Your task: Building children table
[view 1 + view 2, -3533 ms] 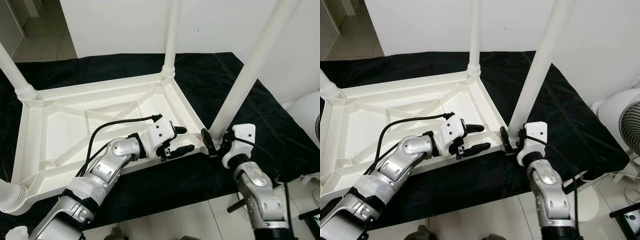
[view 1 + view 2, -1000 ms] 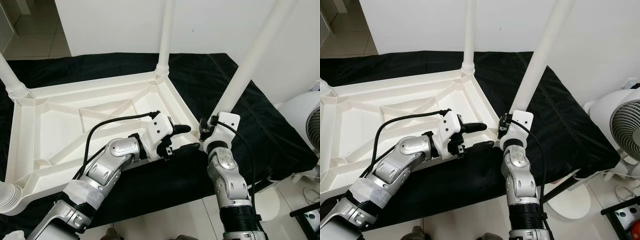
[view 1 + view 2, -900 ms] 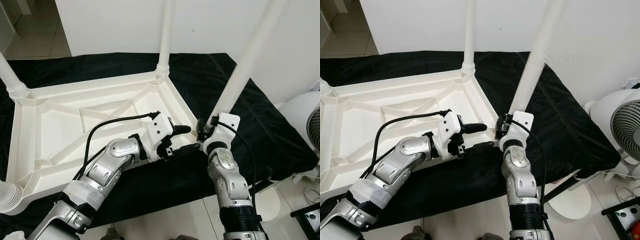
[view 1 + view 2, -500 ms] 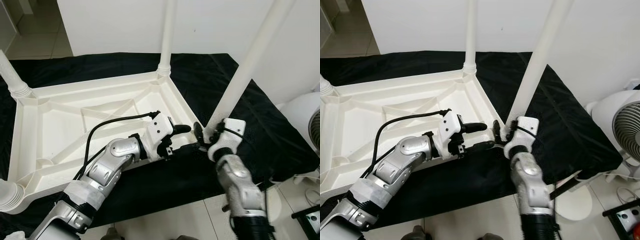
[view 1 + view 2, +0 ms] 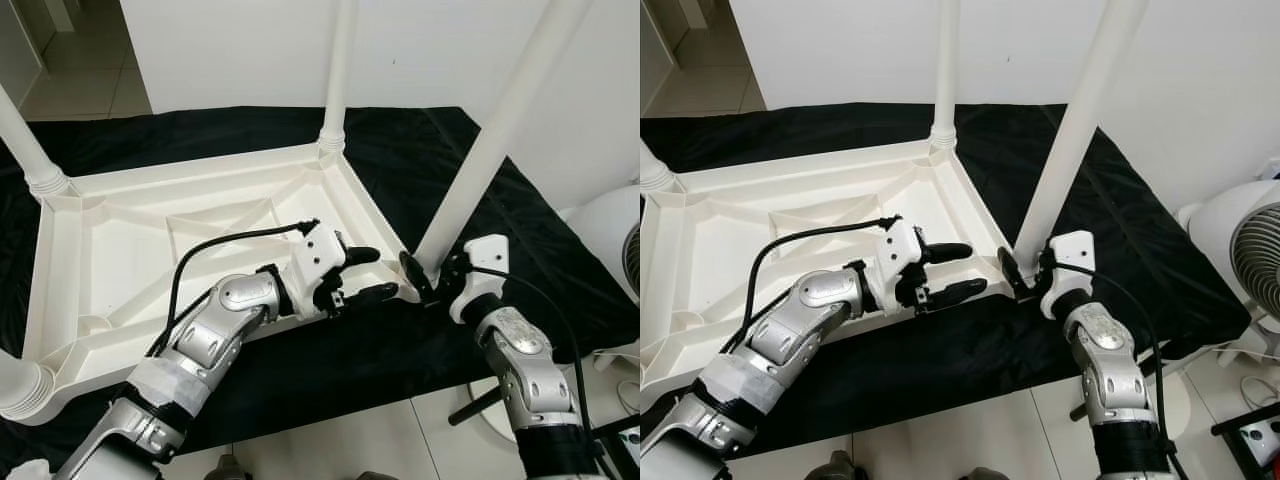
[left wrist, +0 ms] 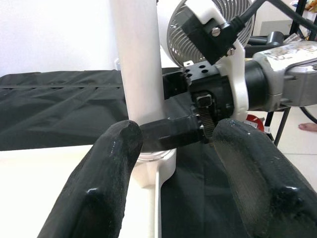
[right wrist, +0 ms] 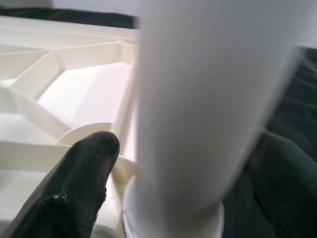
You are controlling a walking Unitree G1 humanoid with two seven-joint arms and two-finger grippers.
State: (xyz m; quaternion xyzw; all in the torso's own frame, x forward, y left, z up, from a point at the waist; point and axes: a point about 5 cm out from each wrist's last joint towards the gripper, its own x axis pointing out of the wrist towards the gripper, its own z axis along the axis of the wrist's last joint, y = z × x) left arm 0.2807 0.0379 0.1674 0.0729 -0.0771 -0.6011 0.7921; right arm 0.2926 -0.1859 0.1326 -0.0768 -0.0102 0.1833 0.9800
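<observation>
Table top: was plain cream-white.
Table legs: were white.
Cloth: was black.
Fingers: were glossy black.
Arms: were silver.
Fan: was white.

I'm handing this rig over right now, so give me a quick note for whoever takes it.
Right gripper: fingers around the base of the near-right white plastic table leg, at its corner socket.
Left gripper: open, over the rim of the upturned white plastic tabletop beside that corner.
The tabletop lies on a black cloth.
Done: four legs stand in the corner sockets.
Left: confirm the held leg is fully seated; I cannot tell.
</observation>
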